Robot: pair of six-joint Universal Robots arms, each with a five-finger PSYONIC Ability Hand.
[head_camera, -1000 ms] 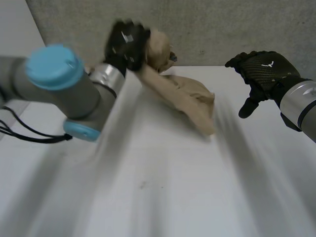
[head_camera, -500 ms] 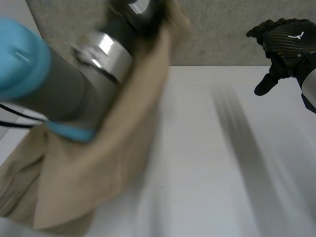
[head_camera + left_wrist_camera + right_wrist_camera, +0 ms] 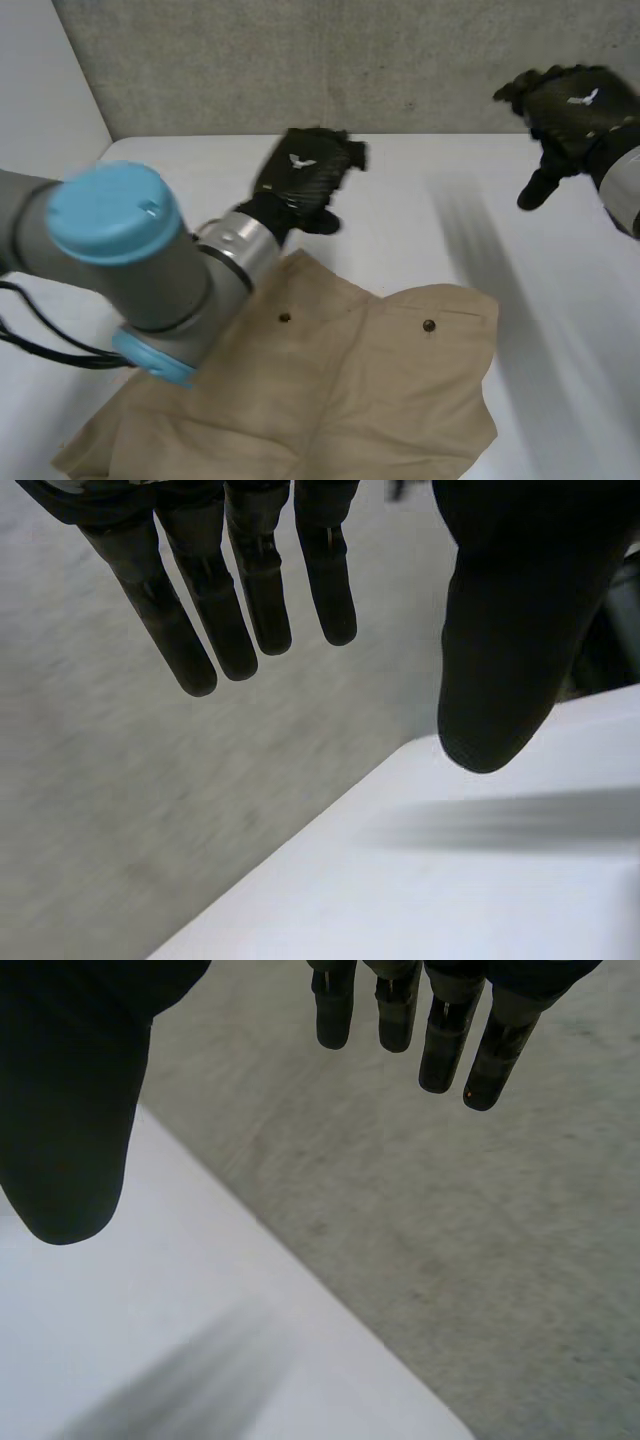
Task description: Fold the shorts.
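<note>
Shorts [image 3: 340, 390]: tan woven cloth, two small dark buttons [image 3: 429, 325], spread mostly flat on the white table [image 3: 560, 330], near side, left of centre, unfolded. One far corner reaches right; the near-left part is rumpled and partly hidden under my left arm.

My left hand [image 3: 300, 180] hovers just beyond the far edge of the shorts, fingers [image 3: 250, 600] straight and spread from the thumb, holding nothing. My right hand [image 3: 570, 105] is raised at far right, well apart from the cloth, fingers [image 3: 445, 1040] straight, empty too.

Fold not started, I judge. Risks: my left arm passes low over the cloth and could drag or bunch it; a pinch that takes one layer only would give a skewed fold; a pull toward the near side could slide the shorts off the table
</note>
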